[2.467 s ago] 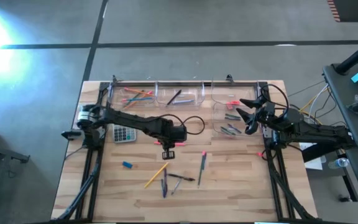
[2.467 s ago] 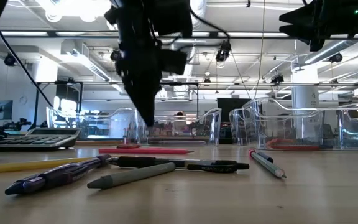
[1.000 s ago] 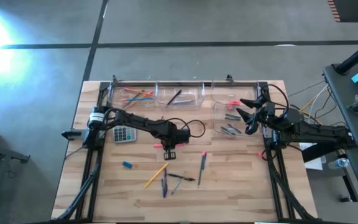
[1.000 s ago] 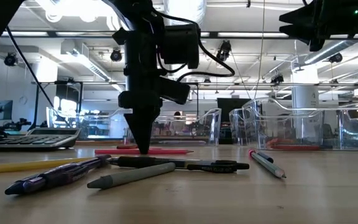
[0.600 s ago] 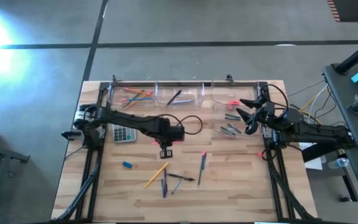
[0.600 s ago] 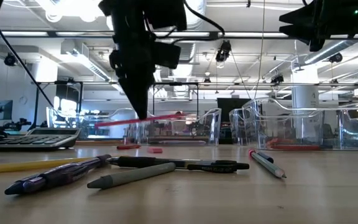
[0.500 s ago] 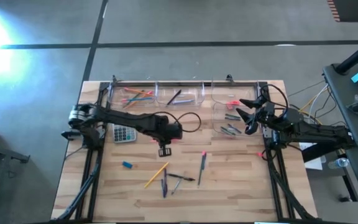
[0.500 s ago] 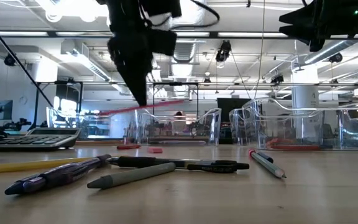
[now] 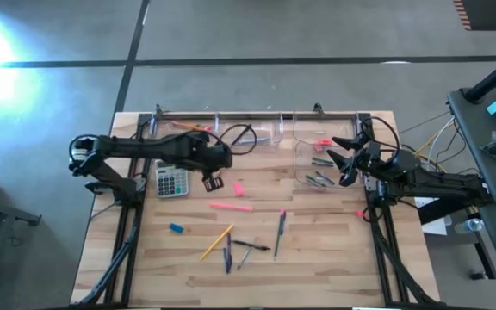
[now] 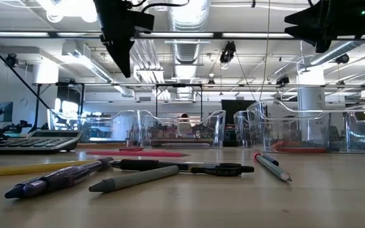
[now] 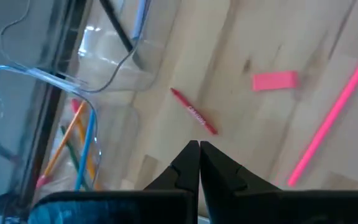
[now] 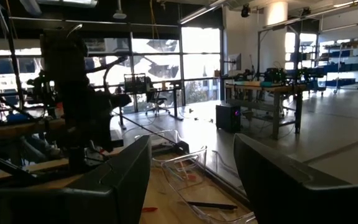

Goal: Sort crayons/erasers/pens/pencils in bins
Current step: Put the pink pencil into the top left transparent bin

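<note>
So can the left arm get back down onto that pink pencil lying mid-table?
Probably yes. The pink pencil lies alone on bare wood, nothing over it. The left gripper hangs just behind it, fingers shut and empty, so it would need to open first.

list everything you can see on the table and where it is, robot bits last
bins: four, clear; three along the far edge, one by the right arm
pink pencil: one, table centre, lying loose
pink eraser: one, just beyond that pencil
red crayon: one, near the far bins
blue eraser: one, near left
yellow pencil: one, near centre
pens: cluster, dark, near centre
calculator: one, grey, left side
left gripper: shut, empty, raised beside the calculator
right gripper: open, over the right bin
</note>
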{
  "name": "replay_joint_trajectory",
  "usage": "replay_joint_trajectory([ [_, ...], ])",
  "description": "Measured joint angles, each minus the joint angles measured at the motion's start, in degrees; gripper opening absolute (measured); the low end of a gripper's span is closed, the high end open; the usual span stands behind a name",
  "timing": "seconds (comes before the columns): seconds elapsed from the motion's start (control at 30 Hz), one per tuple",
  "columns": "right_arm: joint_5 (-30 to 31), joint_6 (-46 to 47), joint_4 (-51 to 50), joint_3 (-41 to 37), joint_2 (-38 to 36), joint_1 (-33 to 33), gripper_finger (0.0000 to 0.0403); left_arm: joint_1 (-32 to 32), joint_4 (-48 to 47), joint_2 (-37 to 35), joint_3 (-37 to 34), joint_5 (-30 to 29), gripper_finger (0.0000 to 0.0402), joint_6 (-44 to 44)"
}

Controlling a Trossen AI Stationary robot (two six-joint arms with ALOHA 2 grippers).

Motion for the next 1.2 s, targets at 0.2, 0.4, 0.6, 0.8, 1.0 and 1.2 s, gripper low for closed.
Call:
replay_joint_trajectory([
  [0.2, 0.0, -0.1, 0.1, 0.0, 0.0, 0.0, 0.0219, -0.5, 9.7, 1.7, -4.3, 9.2, 0.0000, 1.7],
  [0.4, 0.0, -0.1, 0.1, 0.0, 0.0, 0.0, 0.0219, -4.5, 23.9, 7.6, -9.4, 20.4, 0.0020, 5.1],
  [0.6, 0.0, -0.1, 0.1, 0.0, 0.0, 0.0, 0.0219, -8.7, 29.7, 16.1, -9.4, 20.7, 0.0101, 5.2],
  [0.8, 0.0, 0.0, 0.0, 0.0, 0.0, 0.0, 0.0219, -10.1, 35.5, 23.3, -6.9, 20.8, 0.0168, 6.3],
  [1.0, 0.0, 0.0, -0.2, 0.0, 0.0, 0.0, 0.0219, -10.1, 35.8, 26.8, -4.5, 20.6, 0.0183, 6.4],
  [1.2, 0.0, 0.0, -0.3, 0.0, 0.0, 0.0, 0.0219, -10.5, 36.5, 27.6, -4.7, 20.3, 0.0182, 6.2],
])
